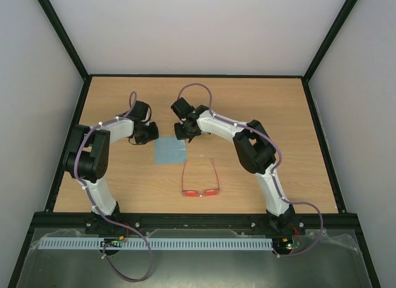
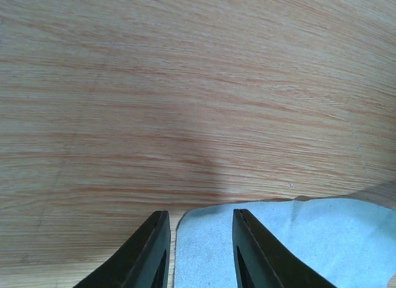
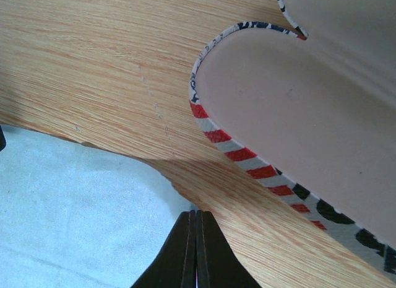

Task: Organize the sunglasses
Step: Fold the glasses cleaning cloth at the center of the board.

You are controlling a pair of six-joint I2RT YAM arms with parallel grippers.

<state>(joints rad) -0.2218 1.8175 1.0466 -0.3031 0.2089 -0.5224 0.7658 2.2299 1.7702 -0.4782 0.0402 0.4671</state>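
From above, the sunglasses (image 1: 200,179) are seen lying on the desk (image 1: 278,114) with the temple arms unfolded. The lenses are turned toward the arm bases, between the two arms and clear of both. A light-blue cloth (image 1: 170,152) lies just beyond the temple tips; whether they touch it cannot be told. The left fingers (image 1: 148,134) are set at the cloth's far left corner and the right fingers (image 1: 185,132) at its far right corner.

In the left wrist view, the fingers are seen narrowly parted, low over the desk. A corner of the cloth shows in the gap between them, not yet pinched.

In the right wrist view, the fingers are pressed together at the cloth's edge. Whether cloth is nipped between them cannot be told. An open, flag-striped case (image 3: 297,114) lies just beside, with its pale lining exposed.

The step in hand is judged to be the handling of the cloth, with the sunglasses untouched. For the next move, the left fingers would have to be closed on the corner, low enough that the thin fabric is caught rather than pushed.
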